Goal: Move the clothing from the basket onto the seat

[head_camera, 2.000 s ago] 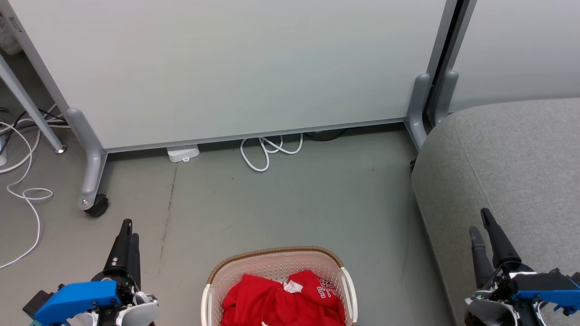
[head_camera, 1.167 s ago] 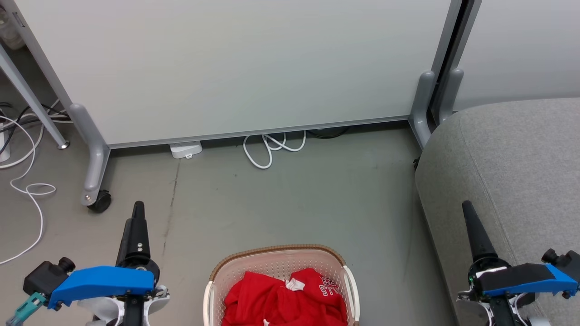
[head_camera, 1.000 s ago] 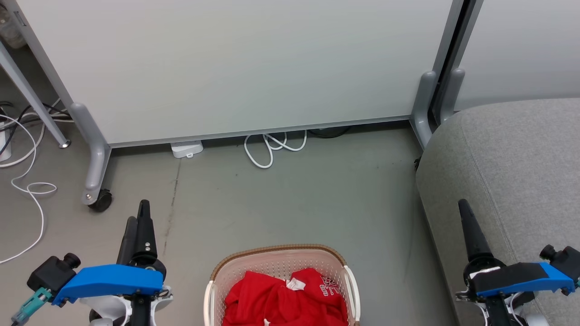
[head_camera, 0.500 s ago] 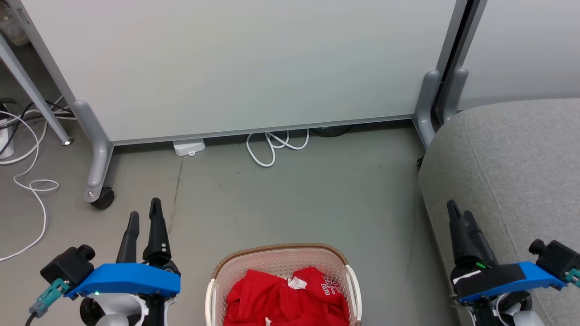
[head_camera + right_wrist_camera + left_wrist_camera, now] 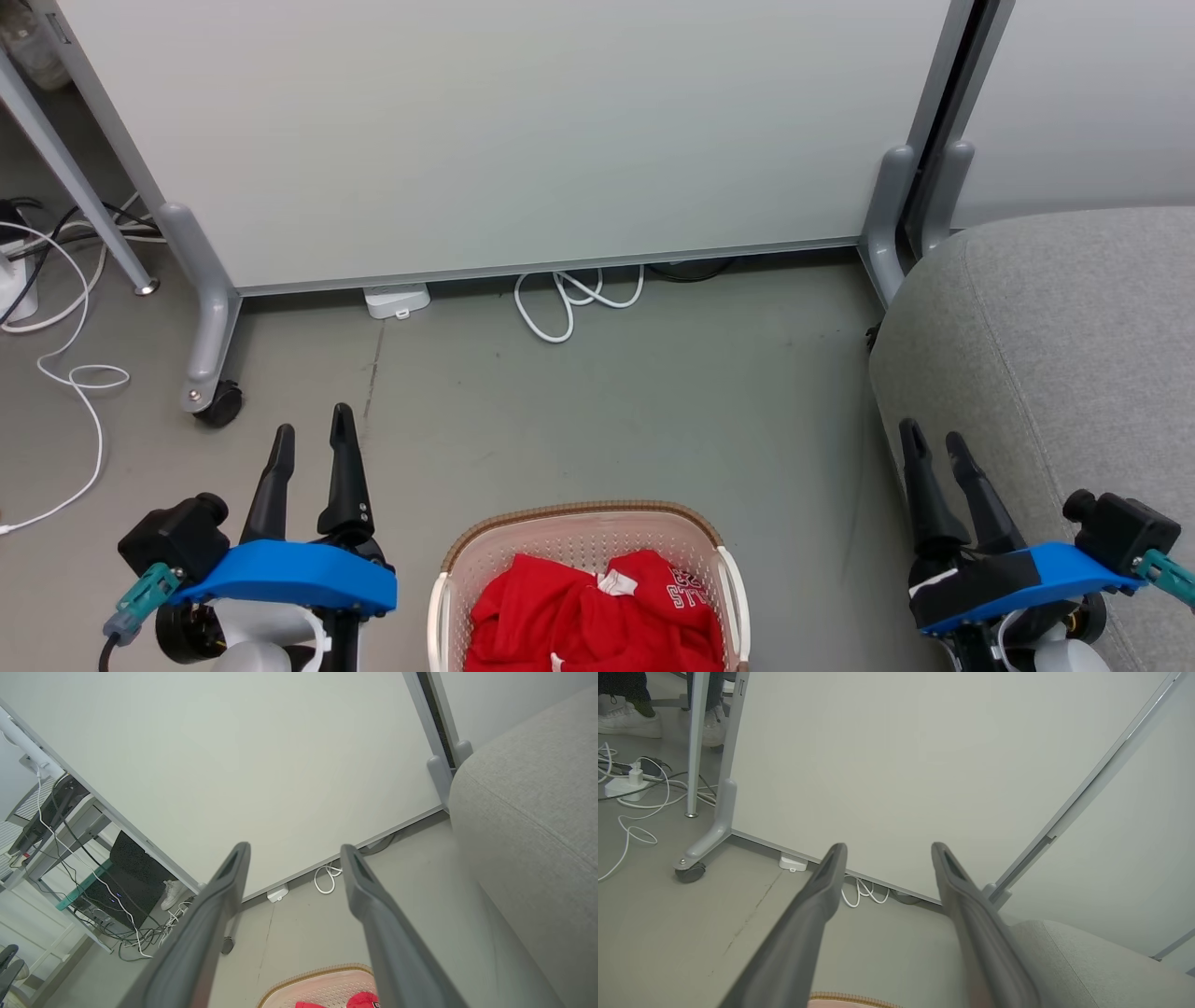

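A cream basket (image 5: 579,537) with a brown braided rim stands on the floor at the bottom centre of the head view. Crumpled red clothing (image 5: 597,621) with white lettering and a white tag lies inside it. The grey seat (image 5: 1055,355) fills the right side. My left gripper (image 5: 313,431) hovers open to the left of the basket, fingers empty. My right gripper (image 5: 934,437) hovers open at the seat's front edge, right of the basket. The right wrist view catches the basket rim (image 5: 317,973) and a bit of red clothing (image 5: 362,1001) low between its fingers.
A white partition panel (image 5: 523,131) on grey wheeled feet (image 5: 210,397) stands behind the open floor. White cable loops (image 5: 574,299) and a small white box (image 5: 397,301) lie at its base. More cables (image 5: 56,373) trail at far left. A person's shoes (image 5: 630,718) show beyond the panel.
Both grippers have turned about their wrists, so their two fingers now show side by side and apart. The left one has moved up and right, the right one slightly left. The camera has shifted a little.
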Controlling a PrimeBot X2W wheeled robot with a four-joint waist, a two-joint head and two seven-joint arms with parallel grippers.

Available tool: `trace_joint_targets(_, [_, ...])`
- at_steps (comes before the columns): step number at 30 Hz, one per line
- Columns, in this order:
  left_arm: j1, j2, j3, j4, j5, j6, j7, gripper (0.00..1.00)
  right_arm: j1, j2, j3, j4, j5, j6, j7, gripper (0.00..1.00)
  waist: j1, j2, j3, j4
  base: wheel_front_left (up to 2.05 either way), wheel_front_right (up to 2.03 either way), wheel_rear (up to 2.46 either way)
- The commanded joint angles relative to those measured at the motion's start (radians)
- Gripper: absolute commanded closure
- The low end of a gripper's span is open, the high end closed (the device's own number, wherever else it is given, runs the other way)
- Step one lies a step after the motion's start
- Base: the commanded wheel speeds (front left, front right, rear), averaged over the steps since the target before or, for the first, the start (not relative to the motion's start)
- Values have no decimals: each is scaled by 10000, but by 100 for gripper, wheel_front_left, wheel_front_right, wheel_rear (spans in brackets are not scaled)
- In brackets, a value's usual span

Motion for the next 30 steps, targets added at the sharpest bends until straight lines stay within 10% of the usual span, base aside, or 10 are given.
trace_joint_targets(1, [-235,93,-38,-84,228,32,-79,0,-216,-48,30,-63,-258,19,-88,0,-1,0,1,10,0,0,0])
trace_joint_targets(30, [-291,264,-602,233,3222,181,-822,0,-300,-54,387,149,-3329,22,-823,0,-1,0,68,119,0,0,0])
